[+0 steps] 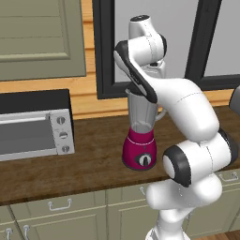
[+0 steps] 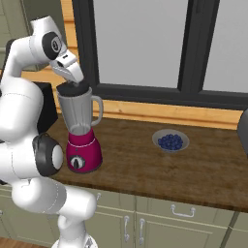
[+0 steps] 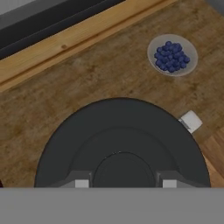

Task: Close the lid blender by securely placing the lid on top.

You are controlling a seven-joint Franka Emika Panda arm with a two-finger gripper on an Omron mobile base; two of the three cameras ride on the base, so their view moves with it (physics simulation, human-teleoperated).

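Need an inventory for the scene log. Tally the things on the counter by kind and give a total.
Blender, with dark lid on its jar: 1
Toaster oven: 1
Bowl of blueberries: 1
Total: 3

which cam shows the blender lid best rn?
Hand view: the dark round lid is seen from straight above, its lower part cut off by the gripper. Right base view shows it side-on as a dark cap on the blender jar. In left base view the arm covers the jar top.
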